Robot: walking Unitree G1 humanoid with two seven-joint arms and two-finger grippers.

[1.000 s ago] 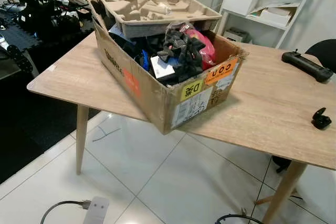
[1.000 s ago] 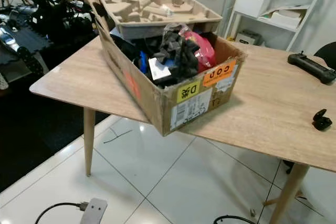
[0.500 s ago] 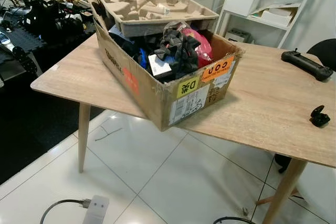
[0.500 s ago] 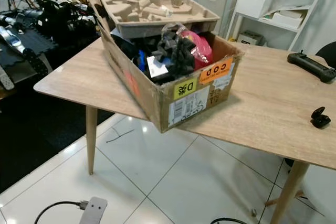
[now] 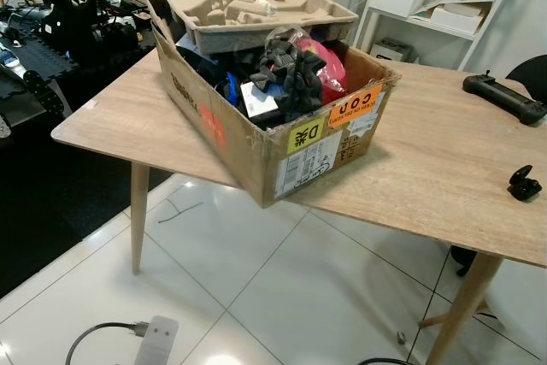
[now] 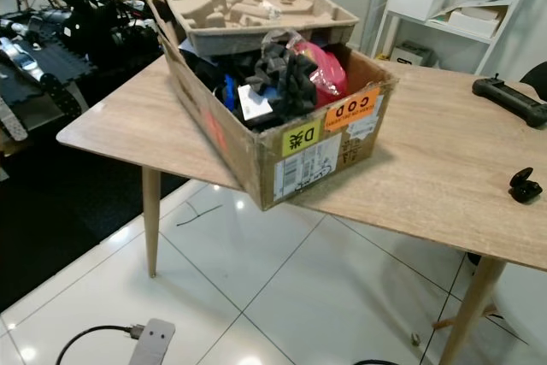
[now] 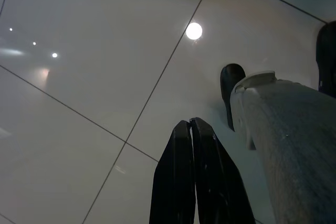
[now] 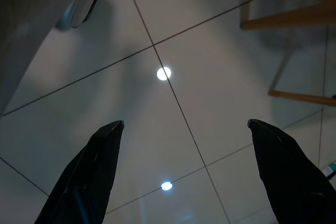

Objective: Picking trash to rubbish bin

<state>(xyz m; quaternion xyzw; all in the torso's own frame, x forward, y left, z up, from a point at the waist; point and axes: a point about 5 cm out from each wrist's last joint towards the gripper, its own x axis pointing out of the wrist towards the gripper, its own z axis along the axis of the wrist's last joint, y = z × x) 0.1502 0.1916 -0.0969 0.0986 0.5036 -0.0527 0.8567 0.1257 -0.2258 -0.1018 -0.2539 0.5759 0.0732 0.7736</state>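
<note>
Cardboard box of trash sits on the wooden tabletop, both arms hanging low over the tiled floor

The box stands near the tabletop's front edge, one corner jutting past it, stuffed with black foam pieces, a pink bag and a moulded pulp tray resting across its top; yellow and orange stickers mark its front. To the right on the tabletop lie a black controller and a small black case, well apart from the box. A white power strip with a cable lies on the floor. The left pincer points at the floor tiles with its fingers pressed together, empty; the right pincer hangs over the tiles with its fingers spread wide, holding nothing
</note>
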